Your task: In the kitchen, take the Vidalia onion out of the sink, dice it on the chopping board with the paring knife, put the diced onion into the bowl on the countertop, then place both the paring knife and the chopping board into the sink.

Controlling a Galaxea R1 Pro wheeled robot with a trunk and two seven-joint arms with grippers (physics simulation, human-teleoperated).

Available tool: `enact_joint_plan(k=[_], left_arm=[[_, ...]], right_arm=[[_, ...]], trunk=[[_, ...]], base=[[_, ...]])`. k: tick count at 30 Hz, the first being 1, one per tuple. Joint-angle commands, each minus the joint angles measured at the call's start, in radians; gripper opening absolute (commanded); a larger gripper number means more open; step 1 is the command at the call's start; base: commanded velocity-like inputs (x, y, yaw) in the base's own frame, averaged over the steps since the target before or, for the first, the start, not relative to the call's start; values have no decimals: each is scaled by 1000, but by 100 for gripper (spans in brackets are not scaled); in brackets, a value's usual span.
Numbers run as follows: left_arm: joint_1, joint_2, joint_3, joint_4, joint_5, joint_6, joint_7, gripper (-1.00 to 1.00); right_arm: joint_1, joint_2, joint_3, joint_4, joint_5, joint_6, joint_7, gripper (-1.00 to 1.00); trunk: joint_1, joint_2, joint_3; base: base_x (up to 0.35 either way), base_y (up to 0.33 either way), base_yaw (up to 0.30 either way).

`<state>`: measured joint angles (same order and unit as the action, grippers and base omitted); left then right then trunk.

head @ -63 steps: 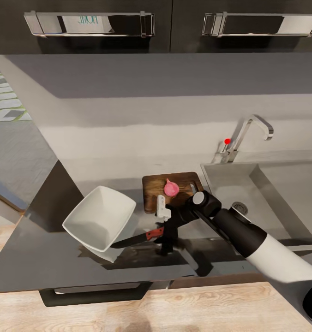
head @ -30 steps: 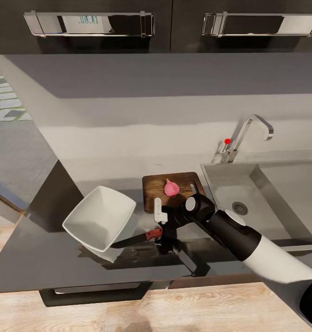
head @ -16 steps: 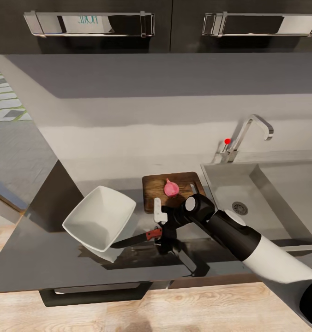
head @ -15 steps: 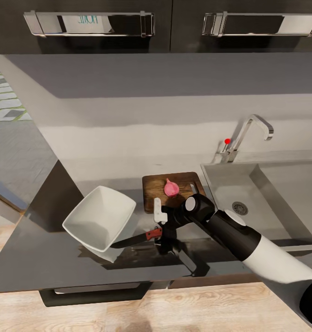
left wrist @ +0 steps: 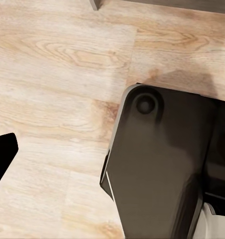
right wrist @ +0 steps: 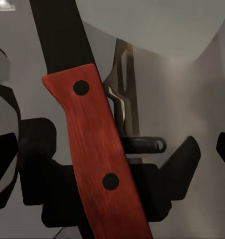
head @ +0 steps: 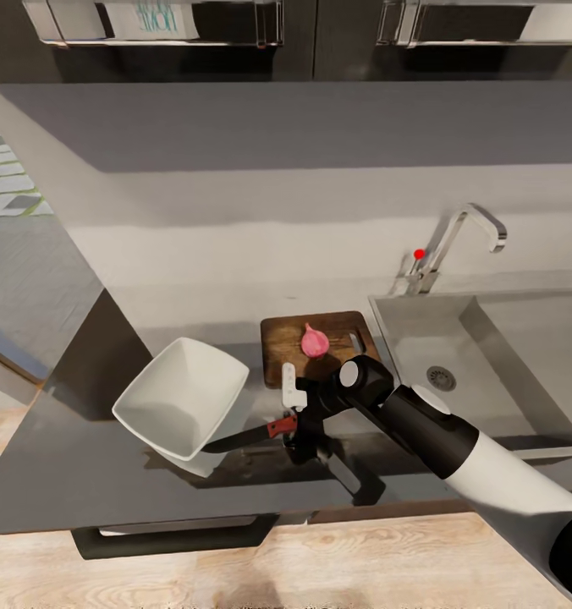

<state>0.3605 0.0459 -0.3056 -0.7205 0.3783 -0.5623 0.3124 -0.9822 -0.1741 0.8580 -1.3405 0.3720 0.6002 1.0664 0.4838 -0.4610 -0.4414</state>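
Grey desk (head: pixel 83 474) runs bare toward its front edge and out to my left, with open room behind the bowl up to the wall. My right pincer (head: pixel 296 420) sits just in front of the chopping board (head: pixel 279 340), its fingers open wide around the reddish handle of the paring knife (head: pixel 248 436); the dark blade points left to the white bowl (head: pixel 181 397), whose inside looks bare. A pink onion (head: pixel 315 341) rests on the board. Right of it lies the sink (head: pixel 404 330), basin bare around the drain. My left pincer's state I cannot tell.
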Motion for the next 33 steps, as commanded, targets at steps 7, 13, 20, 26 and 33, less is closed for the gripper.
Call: enact_joint_plan(k=[7,13,20,26,33], left_arm=[[0,2,-7,-1,5,-2,10,100],[0,2,-7,0,5,-2,10,100],[0,2,-7,0,5,-2,10,100],[0,2,-7,0,5,-2,10,100],[0,2,-7,0,5,-2,10,100]], right_arm=[[-1,-1,2,-2,5,6,4,100],[-1,-1,2,-2,5,6,4,100],[-1,0,3,-1,5,6,3,100],[-1,-1,4,0,5,5,3,100],[-1,-1,4,0,5,4,3,100]], trunk=[[0,-2,-13],[0,-2,-22],[0,-2,-26],[0,-2,-26],[0,-2,-26]], base=[[0,0,0],[0,0,0],[0,0,0],[0,0,0],[0,0,0]])
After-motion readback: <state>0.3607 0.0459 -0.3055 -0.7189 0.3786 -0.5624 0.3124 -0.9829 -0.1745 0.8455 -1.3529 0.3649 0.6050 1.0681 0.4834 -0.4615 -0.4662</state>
